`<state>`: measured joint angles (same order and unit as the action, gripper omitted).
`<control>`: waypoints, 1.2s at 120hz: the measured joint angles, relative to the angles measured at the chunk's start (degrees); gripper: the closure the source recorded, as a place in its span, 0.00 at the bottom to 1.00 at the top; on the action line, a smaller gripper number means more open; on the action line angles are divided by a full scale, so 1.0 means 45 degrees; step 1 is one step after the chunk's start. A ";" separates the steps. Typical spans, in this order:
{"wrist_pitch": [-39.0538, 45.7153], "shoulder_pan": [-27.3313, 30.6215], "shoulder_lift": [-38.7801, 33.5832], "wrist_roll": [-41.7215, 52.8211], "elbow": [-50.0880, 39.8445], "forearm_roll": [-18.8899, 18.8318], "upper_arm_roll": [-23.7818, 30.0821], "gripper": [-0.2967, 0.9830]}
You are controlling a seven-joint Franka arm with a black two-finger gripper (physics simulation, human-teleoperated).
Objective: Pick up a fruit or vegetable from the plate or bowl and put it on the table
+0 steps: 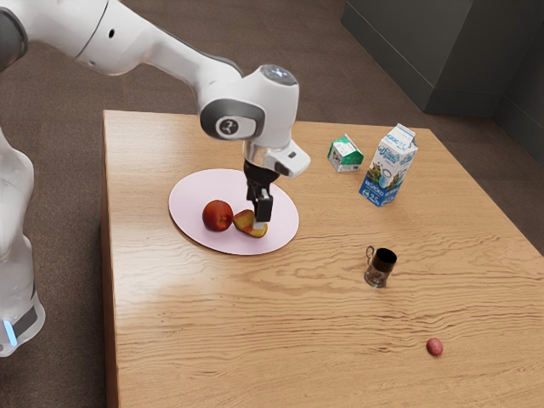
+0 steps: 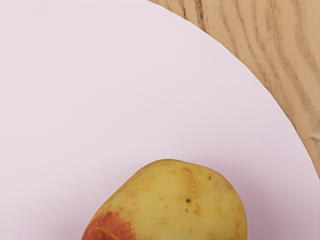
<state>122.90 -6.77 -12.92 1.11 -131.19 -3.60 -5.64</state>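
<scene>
On the plate (image 1: 191, 191), at the exterior view's left, lies a red fruit (image 1: 217, 216); beside it, the potato (image 1: 247, 224) sits under the gripper (image 1: 261, 218), whose grip cannot be told; grasping seems in hand; next: secure, then lift toward the bare surface (image 1: 255, 331).

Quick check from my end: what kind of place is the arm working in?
Probably a kitchen or dining area, simulated: a wooden table bears a plate of produce, a milk carton and a small mug.

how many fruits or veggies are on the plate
2. Both are on the pink plate: a round red one, toward the exterior view's left, and, beside it, a yellow one with a red patch.
</scene>
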 joint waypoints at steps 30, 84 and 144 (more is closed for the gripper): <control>0.0348 0.0002 0.0057 0.0036 -0.0275 0.0001 -0.0143 0.23; 0.0889 0.0035 0.0539 0.0067 -0.0539 0.0052 -0.0191 0.27; 0.0795 0.0033 -0.0439 -0.0698 -0.0386 -0.0564 0.0211 0.63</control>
<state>126.48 -6.62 -14.90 -2.04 -132.93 -6.14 -4.69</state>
